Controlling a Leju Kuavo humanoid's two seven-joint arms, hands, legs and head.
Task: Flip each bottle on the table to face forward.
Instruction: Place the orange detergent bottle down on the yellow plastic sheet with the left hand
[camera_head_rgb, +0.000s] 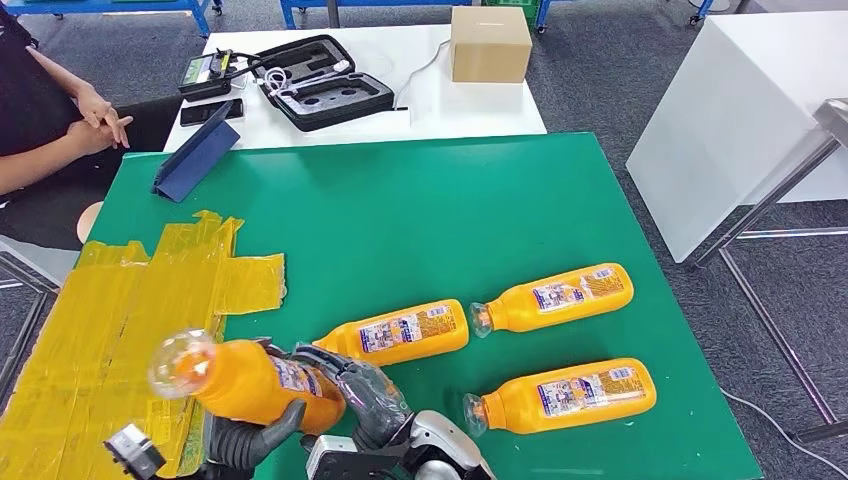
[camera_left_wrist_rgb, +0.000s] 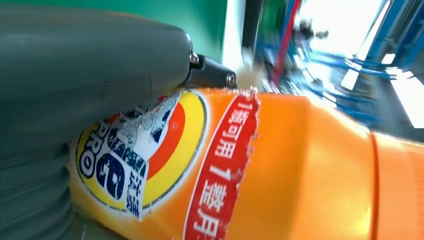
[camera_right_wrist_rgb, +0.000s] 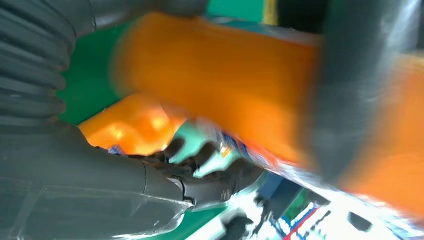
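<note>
Orange bottle (camera_head_rgb: 255, 383) gripped by the left hand, three lying on green table (camera_head_rgb: 420, 215).

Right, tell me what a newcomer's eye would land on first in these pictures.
First, the orange bottle lifted off the green table at the near edge, gripped by the left hand, clear cap end pointing left. Next, three more orange bottles lying on their sides to its right. Crinkled yellow tape covers the table's left side.
</note>
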